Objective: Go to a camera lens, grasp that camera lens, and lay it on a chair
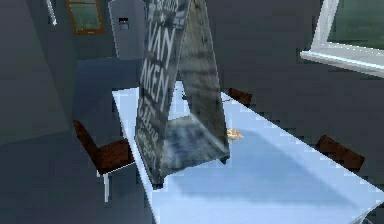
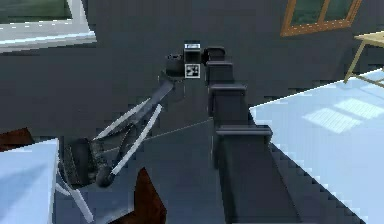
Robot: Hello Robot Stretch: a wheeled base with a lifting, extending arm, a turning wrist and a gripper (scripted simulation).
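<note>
At the far end of my gripper (image 2: 104,150) hangs a dark, round, barrel-shaped thing (image 2: 82,163), the camera lens by its shape. It is off the floor, clear of the table corner beside it, so the gripper holds it. The thin fingers (image 2: 135,118) slant down and left from the dark body by the white marker squares (image 2: 190,60). Just right of and below the lens is a brown chair (image 2: 150,198). More brown chairs stand around the pale blue table (image 1: 300,170): one on the left (image 1: 100,150), one behind (image 1: 238,96) and one on the right (image 1: 340,152).
A tall folding A-frame sign (image 1: 178,85) stands on the table, with a small orange thing (image 1: 235,131) beside it. A pale table corner (image 2: 25,185) lies at lower left and another table (image 2: 320,125) on the right. A yellow chair (image 2: 365,55) stands far right. Windows (image 1: 350,35) line the walls.
</note>
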